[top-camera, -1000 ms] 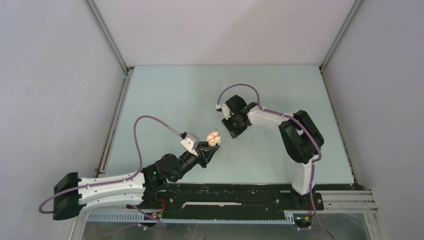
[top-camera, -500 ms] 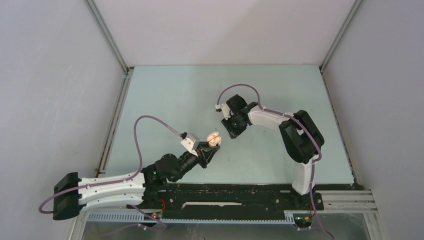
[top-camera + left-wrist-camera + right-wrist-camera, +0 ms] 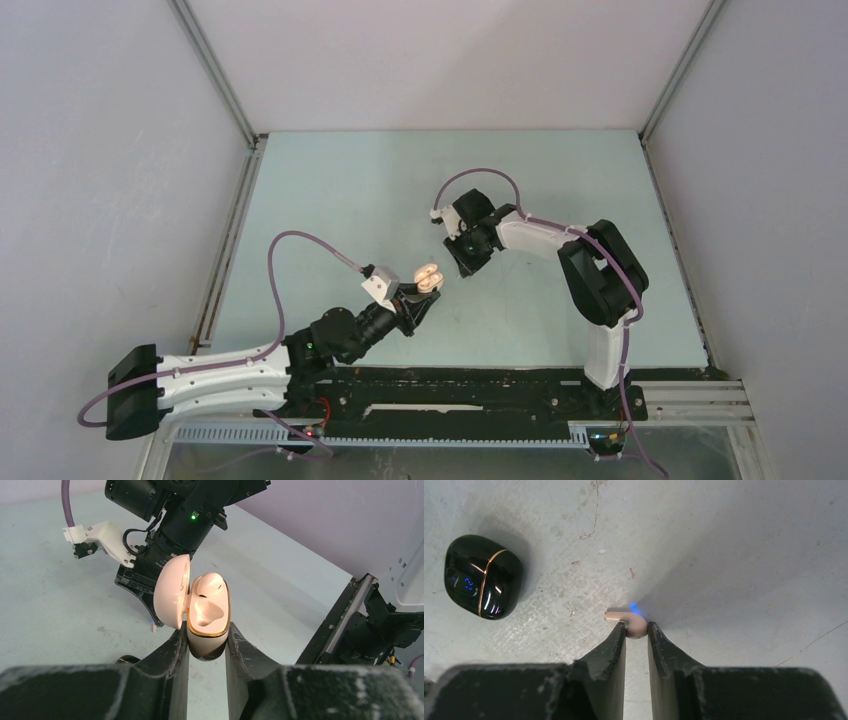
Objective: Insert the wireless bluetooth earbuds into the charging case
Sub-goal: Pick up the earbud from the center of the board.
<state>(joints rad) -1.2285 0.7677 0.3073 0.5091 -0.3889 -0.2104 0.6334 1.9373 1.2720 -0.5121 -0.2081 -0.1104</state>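
My left gripper (image 3: 206,636) is shut on the lower body of an open beige-pink charging case (image 3: 208,617) and holds it above the table. Its lid (image 3: 172,592) is swung out to the left. One pale earbud (image 3: 210,584) sits in the far socket; the near socket is bare. In the top view the case (image 3: 428,277) hangs just left of my right gripper (image 3: 466,262). In the right wrist view my right gripper (image 3: 636,628) is down at the table. Its fingertips press both sides of a beige-pink earbud (image 3: 620,615), whose stem points left beside a small blue glow.
A glossy black case (image 3: 483,576) with a gold seam and blue digits lies shut on the table, left of the right gripper. The right arm's wrist (image 3: 175,525) fills the space just behind the held case. Black base rails (image 3: 450,390) run along the near edge.
The right gripper's fingers have drawn together onto the earbud on the table. The left gripper and the open case have stayed where they were.
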